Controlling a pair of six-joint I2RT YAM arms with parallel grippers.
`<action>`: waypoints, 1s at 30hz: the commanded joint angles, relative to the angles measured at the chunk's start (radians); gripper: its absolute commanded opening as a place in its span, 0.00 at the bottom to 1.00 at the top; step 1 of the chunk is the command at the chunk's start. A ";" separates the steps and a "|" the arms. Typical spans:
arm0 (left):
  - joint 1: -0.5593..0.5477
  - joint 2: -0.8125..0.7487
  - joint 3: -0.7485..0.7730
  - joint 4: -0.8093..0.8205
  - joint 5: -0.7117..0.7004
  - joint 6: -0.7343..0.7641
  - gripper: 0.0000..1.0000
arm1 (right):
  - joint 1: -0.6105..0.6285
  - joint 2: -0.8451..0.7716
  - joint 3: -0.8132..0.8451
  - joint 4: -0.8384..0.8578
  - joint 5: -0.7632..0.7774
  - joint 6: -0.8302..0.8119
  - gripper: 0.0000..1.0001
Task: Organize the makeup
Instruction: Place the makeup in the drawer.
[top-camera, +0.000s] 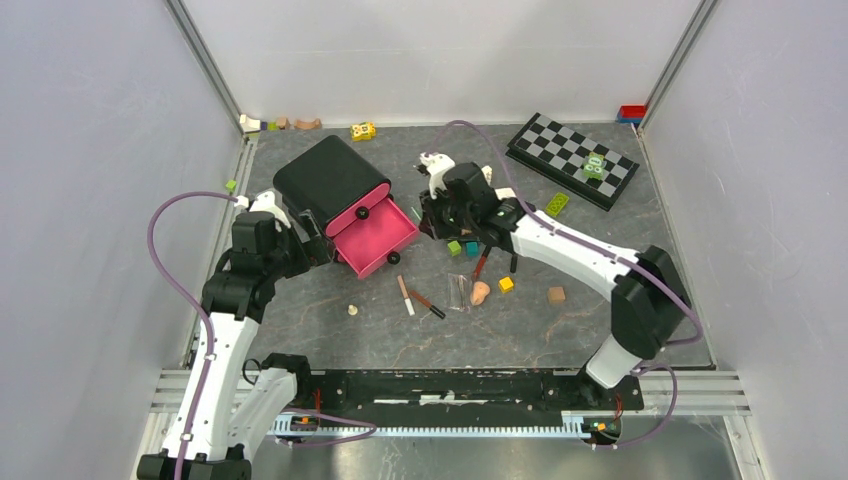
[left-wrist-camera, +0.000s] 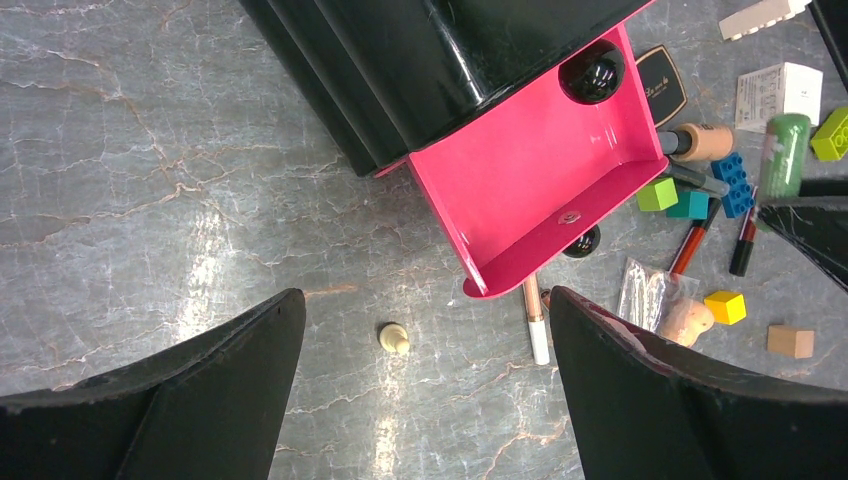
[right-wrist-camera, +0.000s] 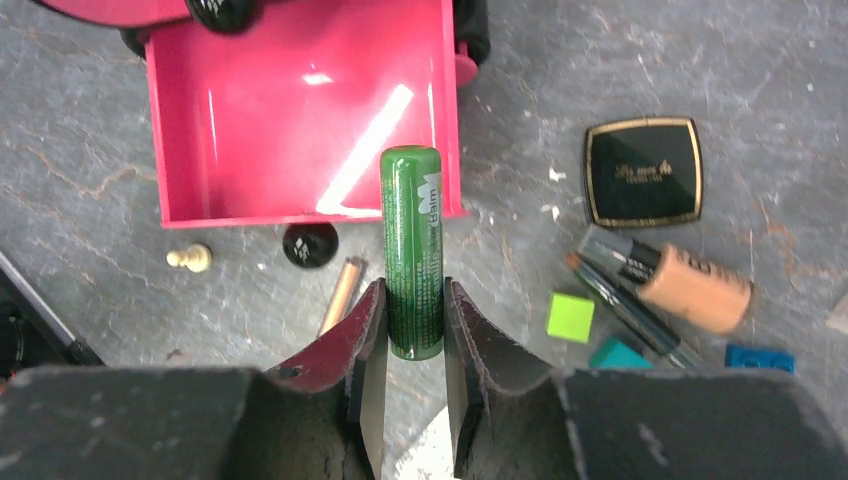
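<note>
- R tool (right-wrist-camera: 413, 300): closed on the green balm tube (right-wrist-camera: 412, 250), pinching its lower end btwn both fingers. Most of the tube sticks out ahead, so it can prob. go in tip-first.
- Tube look: glossy green cylinder w/ rounded end and a pale label, "balm" readable along one side. Seems rigid and smooth, so it could slip in a light grip.
- Tube location: up off the counter (left-wrist-camera: 150, 150) in the R tool, long axis aimed at the pink drawer (right-wrist-camera: 250, 130). In the L wrist view it hangs beside the drawer, not over it yet.
- Drawer: pulled out of the black box (top-camera: 330, 180), black knob (right-wrist-camera: 309, 244) at its front, no makeup seen in it. Likely the drop spot.
- L tool (left-wrist-camera: 425, 310): wide open, gripping nothing, hovering over the counter by the drawer front. Reads as standing by, maybe to steady the box.
- Other makeup lies loose on the counter beside the drawer: black square compact (right-wrist-camera: 643, 172), peach tube (right-wrist-camera: 690, 288) w/ dark cap, dark pencils (right-wrist-camera: 620, 300) alongside it, white-tipped stick (left-wrist-camera: 536, 320) at the drawer front, peach sponge (left-wrist-camera: 685, 320).
- Non-makeup mixed in: chess pawn (right-wrist-camera: 188, 258), green block (right-wrist-camera: 570, 317). Prob. leave them.
</note>
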 joint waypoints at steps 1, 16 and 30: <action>-0.003 -0.019 -0.002 0.041 0.005 0.028 0.98 | 0.024 0.081 0.130 -0.003 0.003 -0.017 0.21; -0.003 -0.022 -0.001 0.040 0.004 0.028 0.98 | 0.059 0.332 0.364 -0.029 0.003 -0.044 0.23; -0.003 -0.023 -0.002 0.040 0.004 0.028 0.98 | 0.060 0.415 0.400 -0.029 0.055 -0.052 0.33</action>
